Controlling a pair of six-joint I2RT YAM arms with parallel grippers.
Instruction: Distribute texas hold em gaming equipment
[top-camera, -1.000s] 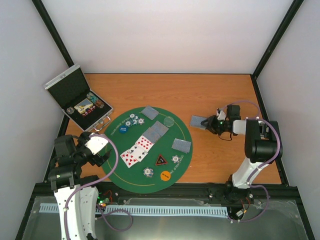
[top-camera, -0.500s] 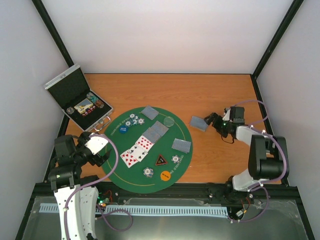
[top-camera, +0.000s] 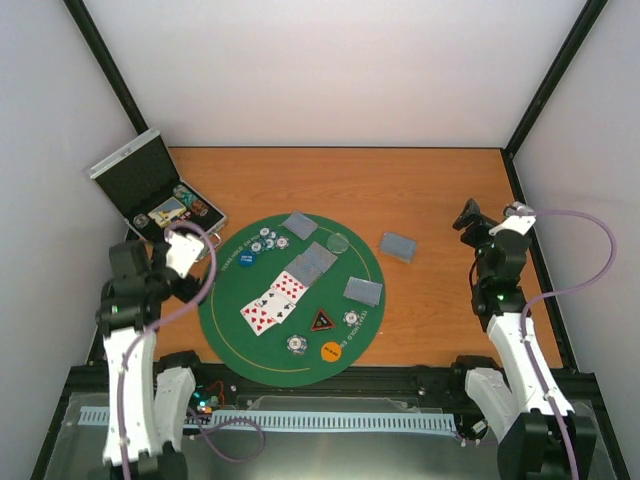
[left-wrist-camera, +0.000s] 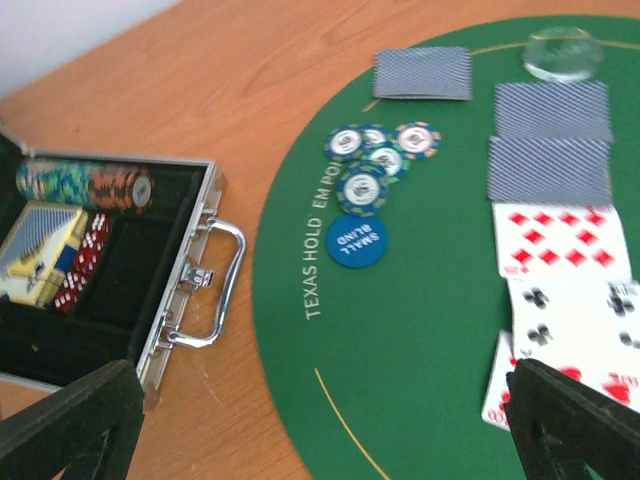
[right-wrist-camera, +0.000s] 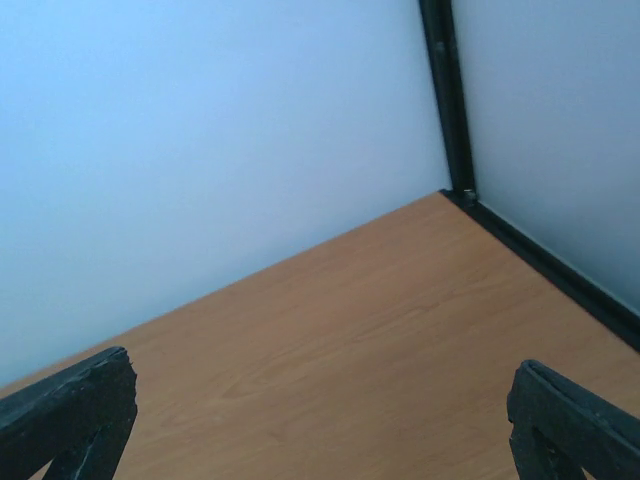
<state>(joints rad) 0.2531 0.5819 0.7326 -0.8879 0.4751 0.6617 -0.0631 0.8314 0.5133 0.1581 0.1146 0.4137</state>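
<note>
Orange disc (top-camera: 331, 351) nearest, at the lower rim of the green mat (top-camera: 225, 325), beside a black triangle marker (top-camera: 322, 321) and two lone chips (top-camera: 296, 344). Further up, face-up cards (top-camera: 272, 302) at centre, then face-down pairs (top-camera: 312, 260) toward the top, alongside a chip cluster (top-camera: 268, 240), blue disc (top-camera: 246, 259) and clear disc (top-camera: 339, 241). One more face-down pair (top-camera: 398, 246) off the mat, flat on the bench (top-camera: 430, 180) to its right.

Left fingers (left-wrist-camera: 70, 425) splayed wide, gripping nothing, hovering by the mat's left rim. Up and left of them, the open silver case (top-camera: 150, 195), holding a roll of chips (left-wrist-camera: 85, 183) on its side, long axis left to right in the wrist view, with a deck (left-wrist-camera: 40, 245) just below. Probably next: that roll, by a reach up and left, closing across its short width. Left arm far nearer.

Right fingers (right-wrist-camera: 60, 410) at far right, likewise released and empty, aimed at bare wood and wall, well apart from every piece.
</note>
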